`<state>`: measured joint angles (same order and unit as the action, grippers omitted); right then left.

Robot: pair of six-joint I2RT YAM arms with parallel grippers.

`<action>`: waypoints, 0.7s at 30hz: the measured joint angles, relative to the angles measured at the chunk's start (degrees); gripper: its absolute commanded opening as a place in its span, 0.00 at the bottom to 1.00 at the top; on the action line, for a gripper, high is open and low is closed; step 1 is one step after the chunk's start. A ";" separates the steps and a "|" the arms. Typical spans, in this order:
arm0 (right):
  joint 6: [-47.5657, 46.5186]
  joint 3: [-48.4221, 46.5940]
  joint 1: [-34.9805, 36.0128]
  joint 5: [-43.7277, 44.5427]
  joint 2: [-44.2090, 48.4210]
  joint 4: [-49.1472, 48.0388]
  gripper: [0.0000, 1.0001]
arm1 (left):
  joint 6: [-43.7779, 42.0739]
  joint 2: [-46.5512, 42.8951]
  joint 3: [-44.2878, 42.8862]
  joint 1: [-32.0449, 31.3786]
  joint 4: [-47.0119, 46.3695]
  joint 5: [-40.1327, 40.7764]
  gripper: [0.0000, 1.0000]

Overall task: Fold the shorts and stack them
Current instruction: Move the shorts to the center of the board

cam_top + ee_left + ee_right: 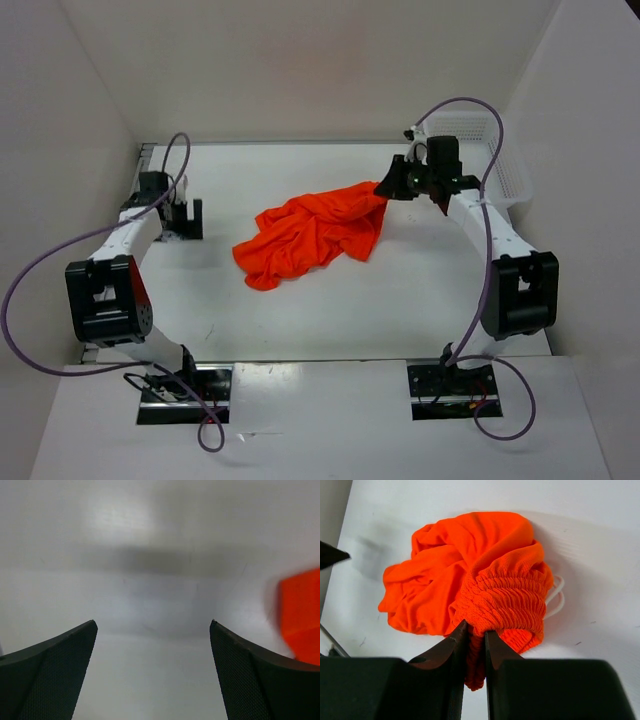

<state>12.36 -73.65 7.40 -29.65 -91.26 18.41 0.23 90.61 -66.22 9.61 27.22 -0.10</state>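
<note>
On the middle of the table (pixel 300 320), the shorts (pixel 312 235) lie crumpled and unfolded, so by the look of it every fold and the stacking are not yet done. The right gripper (pixel 476 635) is clamped on the gathered waistband (pixel 507 602). The left gripper (pixel 152 630) hangs spread wide over bare surface, grasping nothing.

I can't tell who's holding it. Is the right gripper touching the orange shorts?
Touching. The right wrist view shows the right gripper pinching the shorts by the gathered waistband.
</note>
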 measured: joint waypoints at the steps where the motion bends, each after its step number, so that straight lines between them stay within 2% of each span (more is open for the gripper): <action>1: -0.50 0.15 0.79 0.24 0.66 0.09 0.00 | 0.00 -0.28 3.19 0.46 0.31 0.74 1.00; 3: -1.68 0.22 2.95 0.98 2.73 0.31 0.00 | 0.00 -2.45 8.85 0.92 3.43 0.26 1.00; 5: -3.13 0.85 4.79 1.75 5.66 0.28 0.00 | -0.02 -7.85 10.97 1.03 7.15 -3.39 1.00; 10: -5.92 3.67 7.10 2.86 12.48 0.96 0.00 | 0.00 -35.52 9.16 0.96 3.96 -12.79 1.00; 12: -6.45 4.66 7.45 3.54 13.46 1.11 0.00 | -0.04 -42.32 6.56 1.38 2.27 -13.18 1.00; 13: -6.91 5.09 7.56 3.82 13.55 1.33 0.00 | -0.07 -42.99 5.11 2.23 1.81 -13.38 1.00; 16: -9.22 6.95 8.66 4.79 13.53 2.01 0.00 | -0.11 -35.17 0.79 5.29 3.80 -14.36 1.00; 19: -12.26 7.78 9.77 5.05 13.44 2.64 0.00 | 0.00 -16.55 -6.47 4.90 7.48 -15.85 1.00; 21: -13.79 7.78 10.05 5.22 13.42 2.29 0.00 | 0.09 -3.67 -11.52 1.51 8.72 -15.58 1.00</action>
<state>-1.43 -65.87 17.45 -24.43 -77.84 20.71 0.32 86.94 -77.73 11.11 35.94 -15.68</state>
